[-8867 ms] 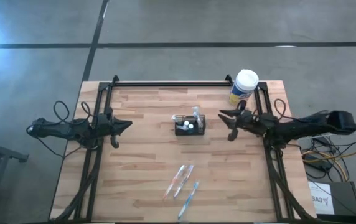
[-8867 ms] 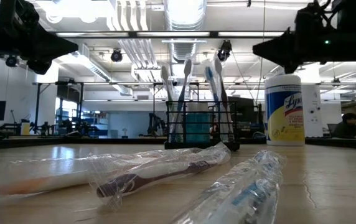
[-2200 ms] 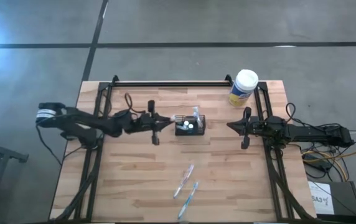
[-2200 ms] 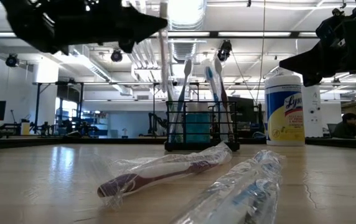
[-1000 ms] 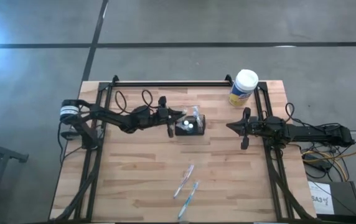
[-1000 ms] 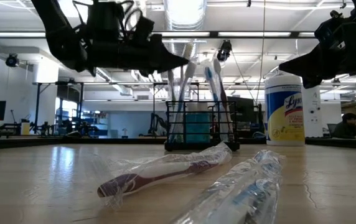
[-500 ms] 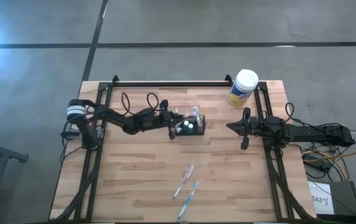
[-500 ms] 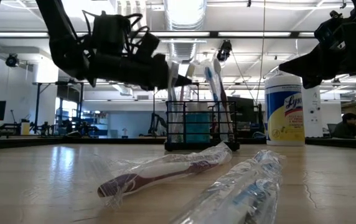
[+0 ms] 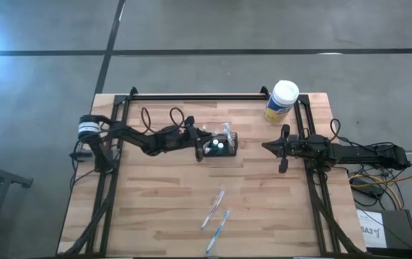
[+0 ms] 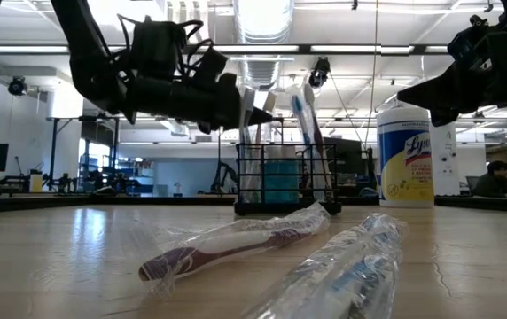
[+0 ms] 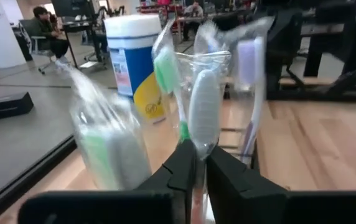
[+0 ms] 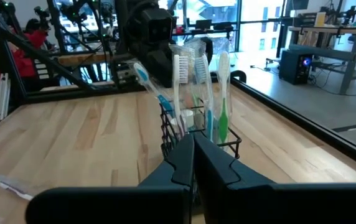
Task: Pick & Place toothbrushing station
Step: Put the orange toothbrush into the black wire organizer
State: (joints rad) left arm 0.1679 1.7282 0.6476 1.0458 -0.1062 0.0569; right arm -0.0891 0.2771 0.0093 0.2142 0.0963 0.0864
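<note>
The black wire-mesh caddy [image 9: 220, 146] stands mid-table with several toothbrushes upright in it; it also shows in the low view [image 10: 286, 182] and the right wrist view [image 12: 193, 134]. My left gripper [image 9: 201, 146] is at the caddy's left side, above its rim [image 10: 267, 113], shut on a plastic-wrapped toothbrush [image 11: 204, 115]. My right gripper [image 9: 266, 147] hovers shut and empty to the caddy's right [image 12: 193, 149]. Two wrapped toothbrushes [image 9: 213, 207] [image 9: 219, 229] lie flat near the front edge. My left gripper pinches the wrapped toothbrush's neck just below its white head [image 11: 198, 144] between its two fingers. The fingers come about level from the table's left and lie across the brush. The brush stands upright, head up, its lower part [image 10: 245, 168] reaching down into the caddy.
A white-lidded yellow-and-blue canister [image 9: 282, 101] stands at the far right corner, behind my right arm. The two loose wrapped brushes lie close before the low camera [image 10: 236, 244] [image 10: 342, 266]. Black frame rails run along the table's left, right and far edges.
My left gripper has moved well across to the caddy and down, tipping slightly downward, now shut on the wrapped toothbrush. The brush has gone from lying flat near the front edge to standing among the brushes in the caddy. My right arm has moved a little across and down, and its gripper has shut.
</note>
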